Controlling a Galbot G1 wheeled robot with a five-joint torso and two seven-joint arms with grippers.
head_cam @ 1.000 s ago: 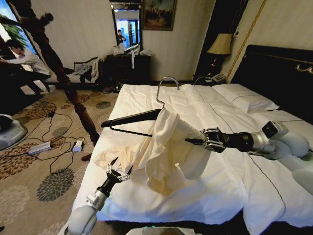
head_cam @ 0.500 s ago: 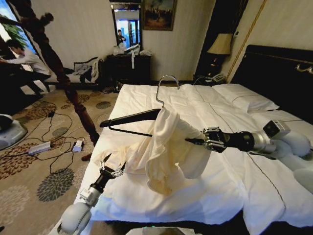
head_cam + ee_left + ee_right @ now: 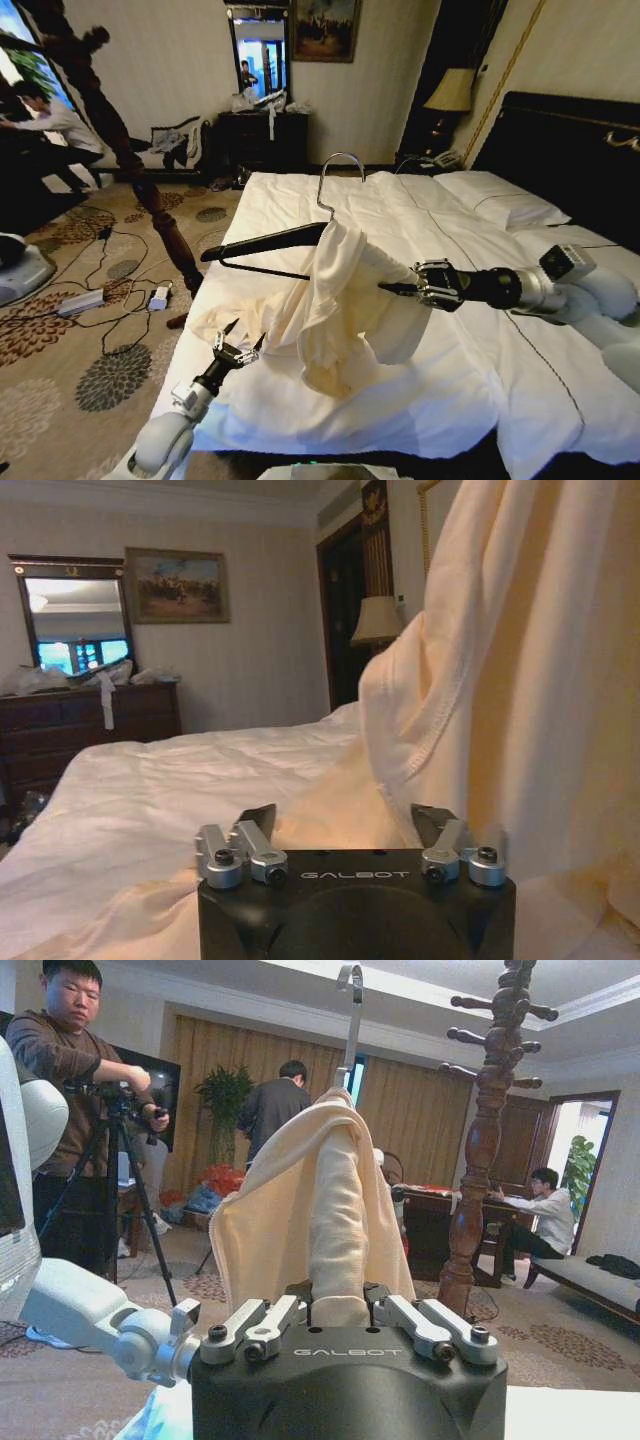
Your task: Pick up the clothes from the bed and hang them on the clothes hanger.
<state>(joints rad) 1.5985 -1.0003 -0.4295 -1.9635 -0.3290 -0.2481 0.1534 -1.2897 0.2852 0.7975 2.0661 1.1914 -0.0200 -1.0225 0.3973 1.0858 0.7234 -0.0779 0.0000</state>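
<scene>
The clothes hanger (image 3: 268, 244), with dark arms and a silver hook (image 3: 338, 168), hangs in the air over the bed (image 3: 480, 360). The cream clothes (image 3: 330, 305) are draped over the hanger's right arm and trail down to the bed's left edge. My right gripper (image 3: 398, 288) is shut on that cloth-covered arm, as the right wrist view shows (image 3: 338, 1312), with the hook (image 3: 351, 1005) above it. My left gripper (image 3: 238, 343) stands open low by the trailing fabric. In the left wrist view its fingers (image 3: 257, 830) hold nothing, and the clothes (image 3: 520, 680) hang just beyond them.
A tall dark turned-wood stand (image 3: 125, 140) rises left of the bed, and it also shows in the right wrist view (image 3: 488, 1130). Cables and a power strip (image 3: 80, 302) lie on the patterned carpet. A dresser with mirror (image 3: 262, 120) stands at the back, and the dark headboard (image 3: 570, 160) on the right.
My left gripper drifted a little to the left and came back, staying open near the trailing fabric. The hanger's free end dipped slightly. The right gripper kept its hold.
</scene>
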